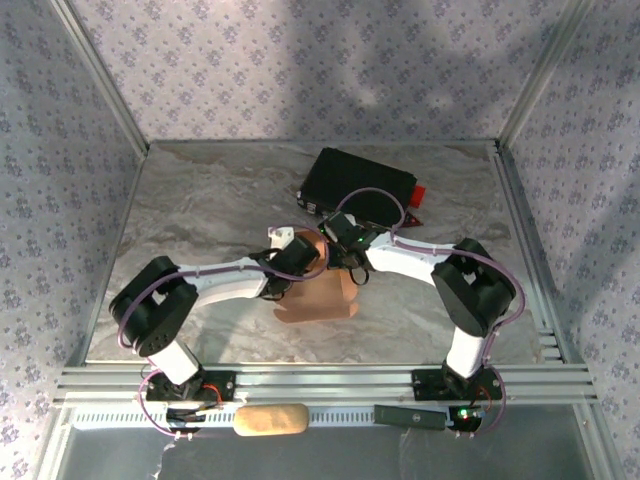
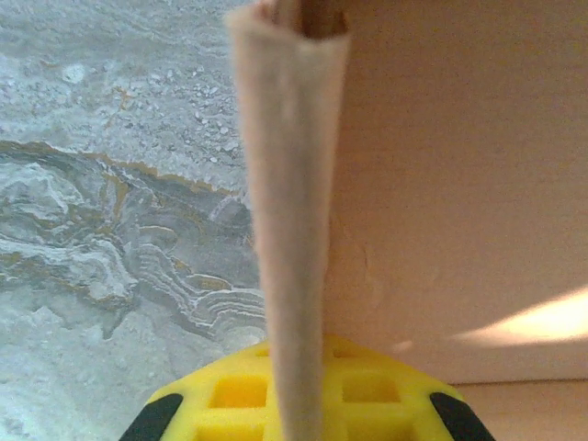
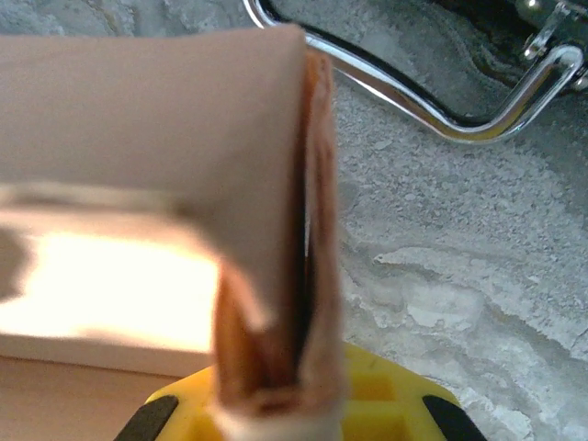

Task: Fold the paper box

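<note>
Left gripper (image 1: 303, 262) is pinched tight on a doubled-over flap of the paper box (image 1: 322, 300), a salmon-tan card partly raised at the tabletop's middle, toward the near edge. Right gripper (image 1: 348, 268) bites down on another folded edge from the other side. By the far edge, the black case (image 1: 358, 185) sits shut, its contents hidden.

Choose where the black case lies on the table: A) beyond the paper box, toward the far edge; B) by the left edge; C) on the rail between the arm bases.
A: the black case lies past the paper box, on its far side.
</note>
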`<move>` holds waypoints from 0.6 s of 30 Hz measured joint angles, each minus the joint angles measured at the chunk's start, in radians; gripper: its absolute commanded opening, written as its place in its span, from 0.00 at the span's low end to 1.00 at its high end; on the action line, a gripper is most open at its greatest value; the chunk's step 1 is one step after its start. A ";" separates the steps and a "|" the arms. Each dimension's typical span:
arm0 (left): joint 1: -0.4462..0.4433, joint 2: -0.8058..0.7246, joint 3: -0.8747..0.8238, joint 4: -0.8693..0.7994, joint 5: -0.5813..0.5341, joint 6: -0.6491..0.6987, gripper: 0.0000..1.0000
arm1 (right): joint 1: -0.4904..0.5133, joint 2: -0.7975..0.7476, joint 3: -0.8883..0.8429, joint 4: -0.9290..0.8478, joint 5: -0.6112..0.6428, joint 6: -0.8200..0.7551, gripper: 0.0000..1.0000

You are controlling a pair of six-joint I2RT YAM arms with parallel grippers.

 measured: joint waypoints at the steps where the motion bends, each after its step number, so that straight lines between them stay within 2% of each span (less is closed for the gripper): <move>1: -0.007 0.000 0.006 -0.012 -0.008 -0.003 0.39 | 0.001 0.003 0.000 -0.001 -0.001 0.001 0.00; 3: -0.021 -0.013 0.016 -0.030 -0.021 -0.014 0.52 | 0.005 0.005 0.000 -0.003 -0.002 0.005 0.00; 6: -0.025 -0.085 0.016 -0.060 -0.013 -0.002 0.63 | 0.006 0.005 0.000 -0.003 -0.003 0.008 0.00; 9: 0.011 -0.187 0.017 -0.063 0.047 0.026 0.65 | 0.005 0.005 0.000 -0.005 -0.003 0.008 0.00; 12: 0.085 -0.257 0.024 -0.058 0.126 0.056 0.64 | 0.001 0.005 0.000 -0.006 -0.010 0.009 0.00; 15: 0.135 -0.265 0.024 -0.056 0.192 0.089 0.62 | -0.003 0.005 0.005 -0.011 -0.019 0.013 0.00; 18: 0.140 -0.249 0.024 -0.056 0.248 0.119 0.61 | -0.005 0.007 0.027 -0.027 -0.030 0.016 0.00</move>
